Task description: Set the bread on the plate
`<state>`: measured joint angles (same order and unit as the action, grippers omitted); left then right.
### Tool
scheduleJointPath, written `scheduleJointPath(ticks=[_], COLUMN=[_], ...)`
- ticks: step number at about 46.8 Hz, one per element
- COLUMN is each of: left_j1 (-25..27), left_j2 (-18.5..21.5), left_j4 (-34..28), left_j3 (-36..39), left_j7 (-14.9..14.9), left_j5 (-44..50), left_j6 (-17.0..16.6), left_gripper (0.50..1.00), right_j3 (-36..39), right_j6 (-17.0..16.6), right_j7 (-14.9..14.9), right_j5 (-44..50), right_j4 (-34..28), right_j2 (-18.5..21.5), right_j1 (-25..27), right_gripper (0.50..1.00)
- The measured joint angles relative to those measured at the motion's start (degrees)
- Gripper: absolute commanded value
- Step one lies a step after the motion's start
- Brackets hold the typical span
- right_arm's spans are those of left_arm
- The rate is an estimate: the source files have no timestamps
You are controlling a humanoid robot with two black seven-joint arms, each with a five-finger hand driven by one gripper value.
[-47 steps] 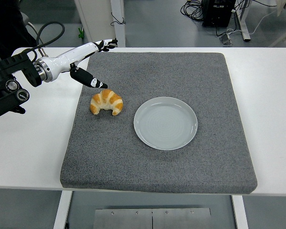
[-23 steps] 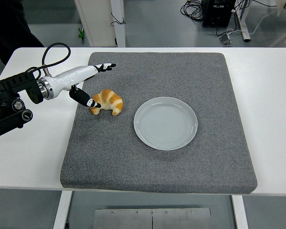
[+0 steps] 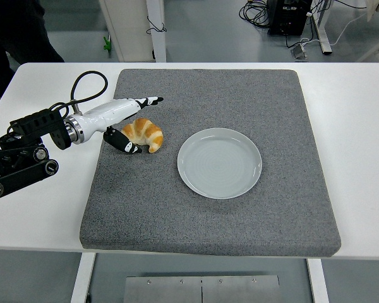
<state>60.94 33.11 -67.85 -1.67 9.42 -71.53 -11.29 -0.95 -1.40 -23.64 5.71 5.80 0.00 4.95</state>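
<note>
A golden croissant [image 3: 146, 134] lies on the left part of the grey mat [image 3: 240, 95]. To its right, a small gap away, sits an empty pale plate [image 3: 220, 163]. My left hand [image 3: 146, 125], white with black fingertips, comes in from the left and straddles the bread. Its long fingers [image 3: 148, 100] stretch over the croissant's far side, and the thumb [image 3: 127, 145] rests against its near left end. The hand is open and has not clamped the bread. The right arm is out of view.
The mat covers most of the white table [image 3: 354, 126]. My black left forearm with its cable [image 3: 25, 151] lies over the table's left side. A person in dark clothes [image 3: 16, 31] stands at the top left.
My left hand has dropped down and come nearer. Its thumb has swung from the croissant's far side to its near left end, and the fingers now reach over it. The croissant has not moved.
</note>
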Motion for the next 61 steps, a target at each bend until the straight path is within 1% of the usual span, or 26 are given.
scheduleJointPath(ticks=[11,19,27,30,36,40,46,52,55,61], left_j1=[-0.02,0.03,-0.44,-0.78,-1.33,-1.5,-1.61,-1.7,-1.9,-2.18], left_j2=[-0.41,-2.0,-3.46,-4.25,-5.31,-5.56,-5.93,-6.77,-7.06,-7.09], left_j4=[1.42,4.23,5.9,6.99,8.39,8.53,8.81,9.57,9.74,9.77], left_j3=[0.0,0.0,0.01,0.05,0.17,0.18,0.18,0.18,0.18,0.18], left_j7=[-0.01,0.06,0.08,0.08,0.08,0.08,0.11,0.17,0.25,0.4], left_j5=[-1.36,-3.32,-3.62,-3.62,-3.75,-4.54,-4.93,-5.01,-5.01,-4.95], left_j6=[-0.94,-2.03,-2.27,-2.4,-2.59,-2.58,-2.51,-2.5,-2.5,-2.5], left_gripper=[0.969,0.969,0.968,0.96,0.91,0.893,0.846,0.798,0.766,0.716], right_j3=[-0.01,-0.02,-0.02,-0.02,-0.02,-0.02,-0.02,-0.02,-0.02,-0.02], right_j6=[-0.01,-0.03,-0.04,-0.05,-0.04,-0.03,-0.03,-0.02,-0.02,-0.02], right_j7=[0.0,-0.01,0.0,0.0,0.0,0.0,0.0,0.0,0.0,0.0], right_j5=[0.0,0.0,0.0,0.0,0.0,0.0,0.0,0.0,0.0,0.0], right_j4=[0.0,0.0,0.0,0.0,0.0,0.0,0.0,0.02,0.02,0.01], right_j2=[0.0,0.0,0.0,0.0,0.0,0.0,0.0,0.0,0.0,0.0], right_j1=[0.02,0.03,-0.01,0.05,0.04,0.06,0.0,0.06,0.01,0.01], right_gripper=[1.0,1.0,1.0,1.0,1.0,1.0,1.0,1.0,1.0,1.0])
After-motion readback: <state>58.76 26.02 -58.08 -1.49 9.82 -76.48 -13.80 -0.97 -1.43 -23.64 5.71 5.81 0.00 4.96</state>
